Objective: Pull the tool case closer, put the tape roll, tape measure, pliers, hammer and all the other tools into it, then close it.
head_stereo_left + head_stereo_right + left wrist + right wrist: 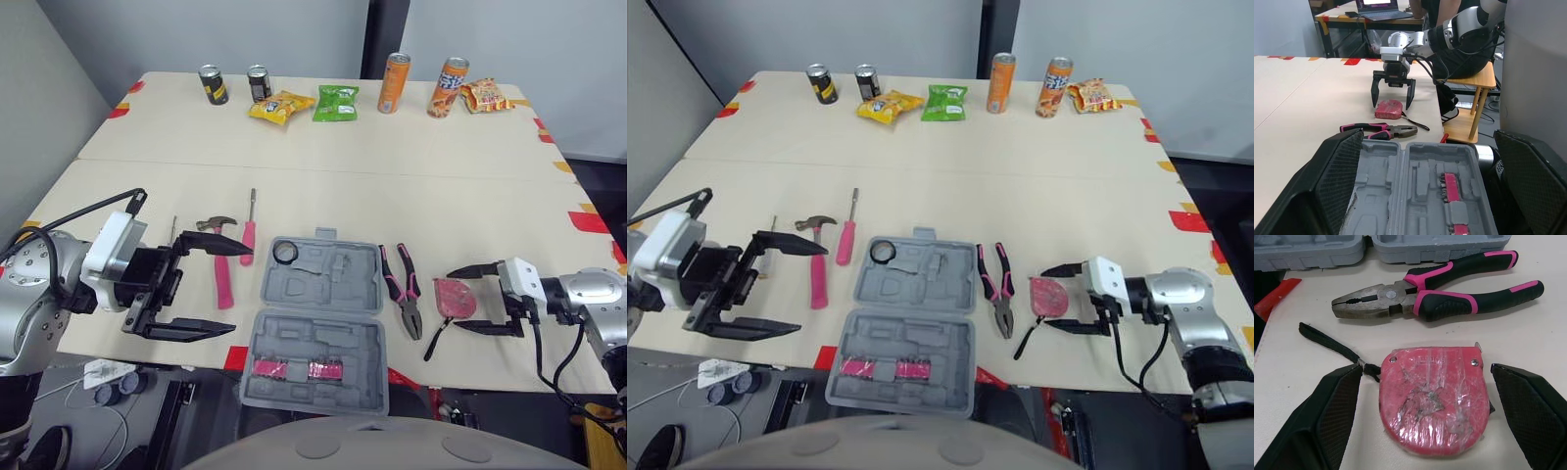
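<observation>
So the right gripper (455, 300) is spread wide around the red plastic-wrapped tape measure (1432, 399) on the table, just right of the pink-handled pliers (404, 294). The left gripper (240, 292) gapes too, beside the open grey plastic tool case (323, 286).

Two head eyes, looking down over the whole table (392, 186). Left wrist, low across the tool case (1420, 186). Right wrist, close above the tape measure (1432, 399). Shared everywhere: pliers (1415, 296).

Left of the tool case (318, 323) lie the hammer (222, 274) and screwdriver (249, 235); right of it, the pliers (405, 299), then the tape measure (453, 297); in its far left corner, the tape roll (285, 254).
</observation>
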{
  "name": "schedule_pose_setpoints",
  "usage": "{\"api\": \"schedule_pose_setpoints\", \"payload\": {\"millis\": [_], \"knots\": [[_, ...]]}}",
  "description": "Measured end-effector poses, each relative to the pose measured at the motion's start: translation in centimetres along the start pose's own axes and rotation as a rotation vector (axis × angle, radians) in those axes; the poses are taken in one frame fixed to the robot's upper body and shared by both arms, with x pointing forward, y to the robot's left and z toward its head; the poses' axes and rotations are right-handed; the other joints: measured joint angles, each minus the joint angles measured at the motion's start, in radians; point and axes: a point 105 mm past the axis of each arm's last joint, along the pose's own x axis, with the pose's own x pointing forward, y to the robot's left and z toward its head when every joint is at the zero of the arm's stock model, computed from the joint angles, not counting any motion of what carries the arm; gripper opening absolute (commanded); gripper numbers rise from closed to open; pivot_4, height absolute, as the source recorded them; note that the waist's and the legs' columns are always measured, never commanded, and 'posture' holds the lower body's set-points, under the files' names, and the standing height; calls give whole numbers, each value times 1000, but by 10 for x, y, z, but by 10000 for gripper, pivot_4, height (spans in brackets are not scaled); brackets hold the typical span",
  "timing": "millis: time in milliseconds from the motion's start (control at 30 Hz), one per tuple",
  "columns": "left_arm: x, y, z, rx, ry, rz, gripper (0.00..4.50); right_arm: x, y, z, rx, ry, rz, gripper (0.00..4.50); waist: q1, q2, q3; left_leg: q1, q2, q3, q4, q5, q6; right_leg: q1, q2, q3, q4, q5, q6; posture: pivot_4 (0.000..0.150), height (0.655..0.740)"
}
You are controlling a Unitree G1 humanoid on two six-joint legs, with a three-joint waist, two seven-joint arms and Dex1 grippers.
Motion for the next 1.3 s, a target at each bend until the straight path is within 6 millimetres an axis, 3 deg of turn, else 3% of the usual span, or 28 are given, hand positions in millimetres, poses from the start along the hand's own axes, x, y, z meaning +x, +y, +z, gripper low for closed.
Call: {"api": "schedule_pose_setpoints", "payload": {"millis": [533,700,967,1100,1300], "knots": [[0,0,0,1,0,-4,45000,-4,-2,-16,17,69,-7,44706,2,0,0,0,0,0,0,0,0,0,0,0,0,0,0,1500,7385],[0,0,0,1,0,-4,45000,-4,-4,-16,14,66,-18,30411,2,0,0,0,0,0,0,0,0,0,0,0,0,0,0,1500,7385],[0,0,0,3,0,-4,45000,-5,-5,-15,8,60,-24,30097,2,0,1,0,0,0,0,0,0,0,0,0,0,0,0,1500,7385],[0,0,0,5,0,-2,45000,-12,-11,4,-44,56,-22,30097,2,0,2,0,0,1,-1,0,0,0,0,1,-1,0,0,1500,7385],[-8,0,-7,-15,-4,43,45000,-1,-20,64,-151,26,17,30097,4,1,5,1,2,1,-2,0,0,-1,2,1,-1,0,0,1500,7385]]}}
